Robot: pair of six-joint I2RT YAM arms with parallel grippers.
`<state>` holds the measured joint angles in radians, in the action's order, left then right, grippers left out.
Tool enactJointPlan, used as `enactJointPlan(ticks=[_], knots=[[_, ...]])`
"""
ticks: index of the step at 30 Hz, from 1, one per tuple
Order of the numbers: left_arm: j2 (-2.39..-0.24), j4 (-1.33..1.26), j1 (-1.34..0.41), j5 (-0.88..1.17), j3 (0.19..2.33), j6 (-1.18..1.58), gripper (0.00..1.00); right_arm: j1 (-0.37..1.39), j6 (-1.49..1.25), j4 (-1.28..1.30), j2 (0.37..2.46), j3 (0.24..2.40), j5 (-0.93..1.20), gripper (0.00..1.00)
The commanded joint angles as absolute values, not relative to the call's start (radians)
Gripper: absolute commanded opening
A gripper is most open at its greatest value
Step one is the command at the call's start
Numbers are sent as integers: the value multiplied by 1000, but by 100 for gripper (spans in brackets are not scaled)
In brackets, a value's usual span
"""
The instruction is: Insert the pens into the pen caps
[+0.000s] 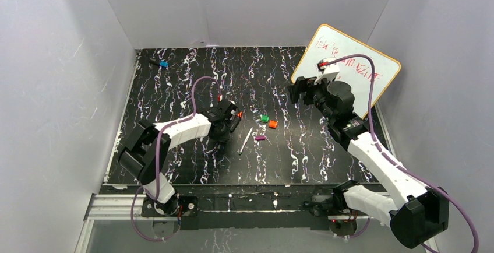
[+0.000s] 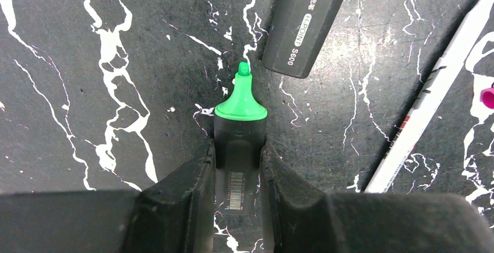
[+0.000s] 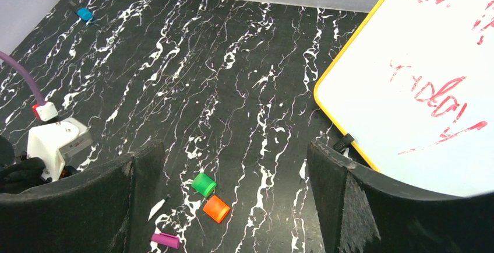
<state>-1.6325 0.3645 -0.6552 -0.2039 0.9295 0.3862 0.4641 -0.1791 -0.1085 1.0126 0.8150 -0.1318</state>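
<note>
My left gripper [image 2: 239, 151] is shut on the barrel of the green-tipped black pen [image 2: 240, 104], which lies on the table with its tip pointing away; both fingers press its sides. A second black pen [image 2: 303, 20] lies just beyond it, its orange tip [image 1: 239, 115] showing in the top view. To the right lies the thin white pen [image 2: 431, 98]. The green cap [image 3: 204, 184], orange cap [image 3: 216, 208] and purple cap [image 3: 166, 241] lie together at mid-table. My right gripper [image 3: 233, 148] hangs open and empty by the whiteboard.
A yellow-framed whiteboard [image 1: 349, 72] with red writing leans at the back right, behind the right arm. A small blue-capped object [image 1: 163, 64] lies at the far left corner. White walls enclose the black marbled table [image 1: 175, 90] on three sides.
</note>
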Motion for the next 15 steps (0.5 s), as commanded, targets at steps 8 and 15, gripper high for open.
enactJointPlan(ticks=[8, 15], knots=[[-1374, 485, -655, -227, 945, 207, 0, 460, -255, -185, 1085, 809, -94, 99], [-1051, 341, -650, -105, 819, 76, 0, 578, -153, -130, 1267, 915, -248, 99]])
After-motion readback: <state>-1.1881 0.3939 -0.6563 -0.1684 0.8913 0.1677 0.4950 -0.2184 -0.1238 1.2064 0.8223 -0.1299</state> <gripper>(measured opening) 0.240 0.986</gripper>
